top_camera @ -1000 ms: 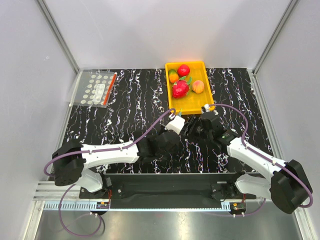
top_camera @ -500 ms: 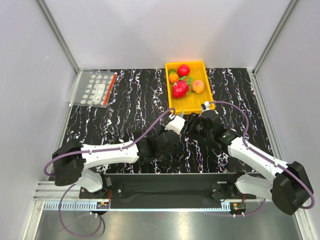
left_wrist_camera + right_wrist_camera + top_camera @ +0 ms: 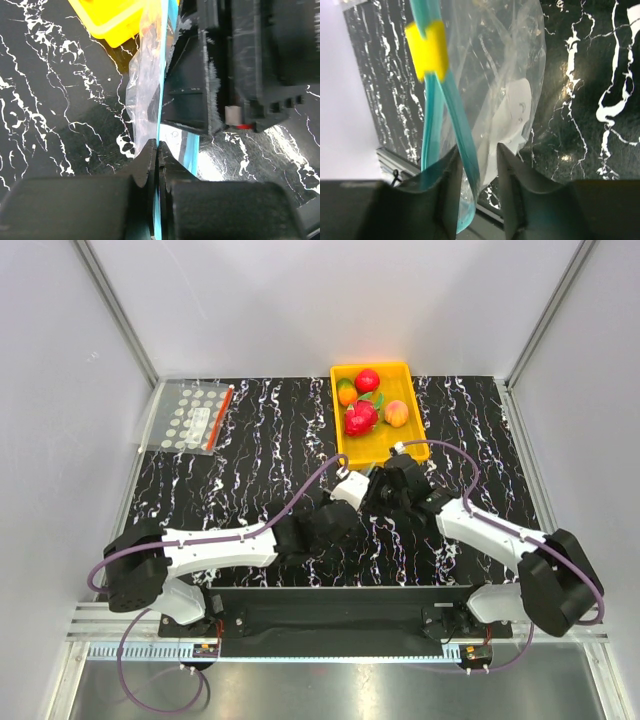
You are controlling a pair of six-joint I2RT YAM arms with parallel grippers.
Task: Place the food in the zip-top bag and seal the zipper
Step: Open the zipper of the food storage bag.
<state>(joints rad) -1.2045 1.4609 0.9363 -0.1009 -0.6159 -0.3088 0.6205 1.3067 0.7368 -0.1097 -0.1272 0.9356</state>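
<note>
- Zip-top bag (image 3: 142,85), a small clear crinkled plastic pouch, stands on edge just off the near corner of the yellow plastic tray (image 3: 107,22) in the left wrist view. Its zipper (image 3: 161,95), a thin pale blue strip, runs straight down into the left gripper (image 3: 157,147). The black fingers are clenched tight on that strip, with no gap showing. I judge this hold keeps the mouth lifted and steady beside the tray, so the other arm can work on it.
- In the right wrist view, the right gripper (image 3: 477,167) has its jaws partly apart and straddling one blue lip of the mouth. One jaw is against the strip, and clear film fills the slack at the other, so the strip is not yet pinched. The second lip passes outside the jaws. The aim is probably to take one lip and pull the mouth open. A small yellow tab (image 3: 427,50) sits on the strip above the jaws.
- In the top view, both grippers meet at the tray's near edge, and the pouch between them is mostly hidden. The glossy toy fruits all lie inside the tray: a red apple (image 3: 367,380), a peach-orange one (image 3: 397,413), an orange-and-green one (image 3: 346,392) and a large red one with green leaves. None is bagged.
- Compared with a second ago, the right arm has swung in closer to the tray's near edge and the left gripper. The right jaws have also narrowed. The left arm and the fruits have not moved.
</note>
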